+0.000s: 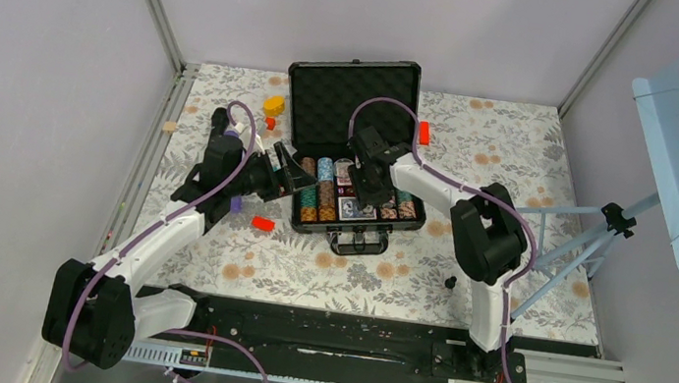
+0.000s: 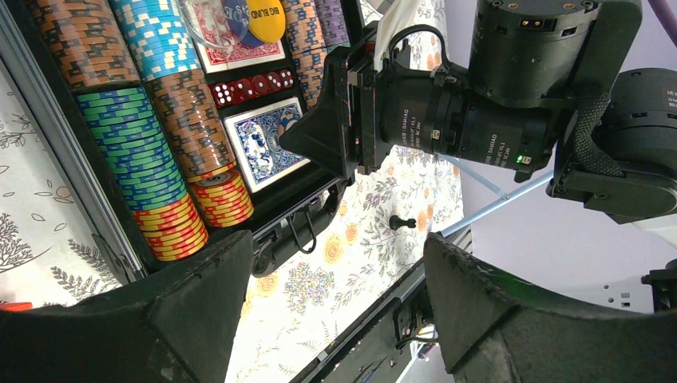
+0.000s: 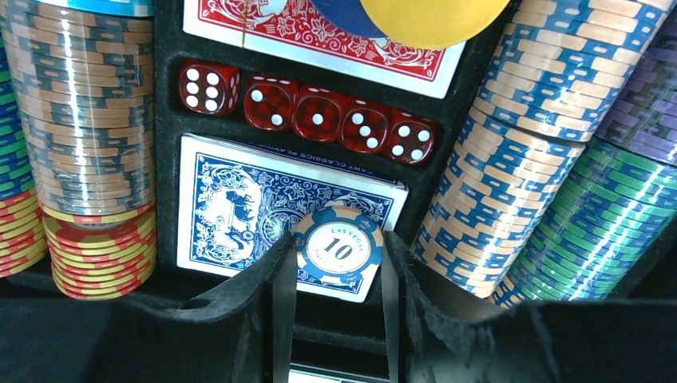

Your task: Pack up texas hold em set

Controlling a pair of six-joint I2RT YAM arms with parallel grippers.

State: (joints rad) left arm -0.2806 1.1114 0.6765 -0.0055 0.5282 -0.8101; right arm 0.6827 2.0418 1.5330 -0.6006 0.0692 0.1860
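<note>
While my right hand point(image 3: 337, 275) is clenched on a blue-and-white chip point(image 3: 337, 249) marked 10, it hangs low over the black case point(image 1: 352, 104). The case lies open on the floral tabletop point(image 1: 519, 156), its foam-lined lid standing up at the far side. I grip the chip by its edges between my two fingers, its face turned up to my wrist camera, over the near edge of the blue card deck point(image 3: 231, 211). I cannot tell whether it touches the deck.

Beyond that deck, five red dice point(image 3: 319, 120) lie in a row in their slot. Past them is a red-backed deck point(image 3: 279, 32) with a yellow disc point(image 3: 431, 12) resting on it. Rows of striped chips point(image 3: 88, 120) fill the channels on both sides of the cards: orange, blue, green, purple, red and yellow.

My left hand point(image 2: 335, 319) is released, fingers spread wide with nothing between them. It hovers above the tabletop just beside the case's left side, pointing toward my right arm. A small red block point(image 1: 263, 223) lies on the tabletop near it.
</note>
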